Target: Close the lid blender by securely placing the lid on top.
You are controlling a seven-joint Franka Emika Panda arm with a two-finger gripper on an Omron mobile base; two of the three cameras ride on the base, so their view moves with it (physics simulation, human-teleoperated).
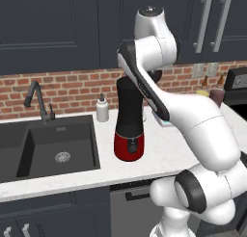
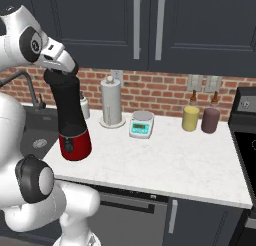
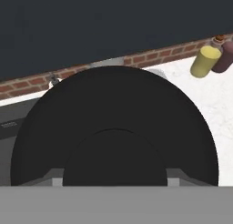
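black lid (image 3: pixel 113 127) atop upright black blender (image 1: pixel 129 120), red base

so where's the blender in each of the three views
Left base view: blender at centre on the counter, right of the sink, its top hidden by the arm.
Right base view: blender at left, under the hand.
Hand view: a big black disc at centre, lid or jar top, can't tell.
Shared landmark: the brick wall.
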